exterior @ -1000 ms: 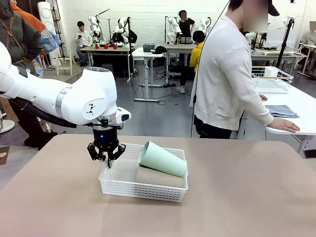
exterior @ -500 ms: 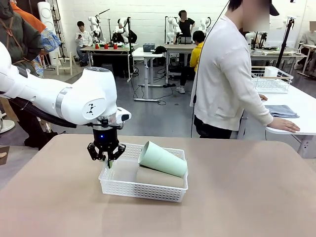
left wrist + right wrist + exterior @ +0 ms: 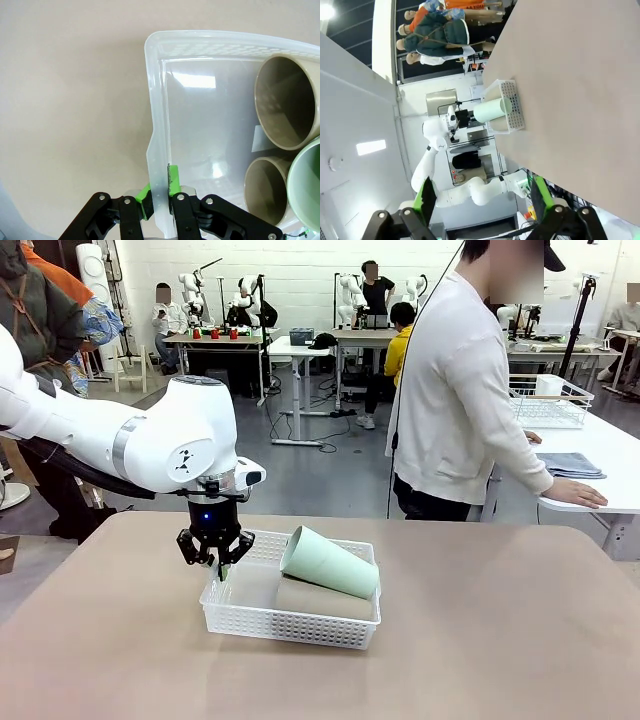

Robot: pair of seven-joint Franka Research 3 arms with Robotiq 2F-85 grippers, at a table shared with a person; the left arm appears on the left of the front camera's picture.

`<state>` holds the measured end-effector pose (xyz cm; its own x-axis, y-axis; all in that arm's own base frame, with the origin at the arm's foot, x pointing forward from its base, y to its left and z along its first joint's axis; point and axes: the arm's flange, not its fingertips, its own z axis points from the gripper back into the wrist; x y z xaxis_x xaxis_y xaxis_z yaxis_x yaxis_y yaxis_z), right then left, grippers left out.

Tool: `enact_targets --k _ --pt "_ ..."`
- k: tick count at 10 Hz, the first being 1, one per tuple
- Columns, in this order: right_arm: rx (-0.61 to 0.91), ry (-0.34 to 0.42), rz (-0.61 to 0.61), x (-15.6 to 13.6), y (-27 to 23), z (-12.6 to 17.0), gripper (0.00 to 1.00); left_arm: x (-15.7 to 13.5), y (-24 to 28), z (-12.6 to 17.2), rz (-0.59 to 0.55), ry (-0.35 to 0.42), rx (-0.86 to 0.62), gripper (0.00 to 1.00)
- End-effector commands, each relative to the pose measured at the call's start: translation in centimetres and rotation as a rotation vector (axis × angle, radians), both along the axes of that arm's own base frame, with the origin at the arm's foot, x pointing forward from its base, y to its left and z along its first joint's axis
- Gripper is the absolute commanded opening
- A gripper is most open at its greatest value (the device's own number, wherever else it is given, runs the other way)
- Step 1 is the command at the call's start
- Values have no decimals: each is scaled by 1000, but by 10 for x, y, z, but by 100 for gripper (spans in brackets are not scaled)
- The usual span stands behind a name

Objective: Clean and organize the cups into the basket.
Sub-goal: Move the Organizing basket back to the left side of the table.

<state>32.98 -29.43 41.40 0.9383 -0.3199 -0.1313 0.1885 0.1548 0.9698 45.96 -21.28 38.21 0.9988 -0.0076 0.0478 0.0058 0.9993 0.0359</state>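
Basket [image 3: 290,615] sits on tan table [image 3: 480,640], left of centre, w/ all three cups lying inside. Mint cup [image 3: 330,562] lies on top, tilted, open end toward basket's left, resting over a tan cup [image 3: 322,598]. Left wrist view: two tan cups [image 3: 289,102] side by side, mouths facing camera, mint one's rim [image 3: 306,185] at lower right edge.

Left gripper [image 3: 215,562] at basket's left short wall, pointing down, clamped on the rim: wrist view shows one green pad [image 3: 145,196] outside the wall, other inside, wall [image 3: 157,150] pinched betw. them.

Right gripper [image 3: 482,197] well away from basket, fingers spread wide apart, nothing betw. them; basket [image 3: 512,107] seen far off across table.

Person [image 3: 455,400] stands at far side, turned toward next table, one hand [image 3: 578,495] flat on it.
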Motion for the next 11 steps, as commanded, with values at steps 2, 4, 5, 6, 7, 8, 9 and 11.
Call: enact_targets --k 2,4,5,6,7,8,9,11 --pt "0 -8 23 1 11 2 100 1 -1 1 0 -8 -2 0" --pt "0 -8 23 1 11 2 100 1 -1 1 0 -8 -2 0" --pt "0 -8 23 1 11 2 100 1 -1 1 0 -8 -2 0" --pt "0 -8 23 1 11 2 100 1 -1 1 0 -8 -2 0" --pt "0 -8 23 1 11 2 100 0 0 0 0 0 0 4" --pt "0 -8 23 1 11 2 100 5 50 1 52 -62 46 4" --pt "0 -8 23 1 11 2 100 14 100 -3 129 -109 140 4" --pt "0 -8 23 1 11 2 100 18 171 -17 91 -71 196 4"
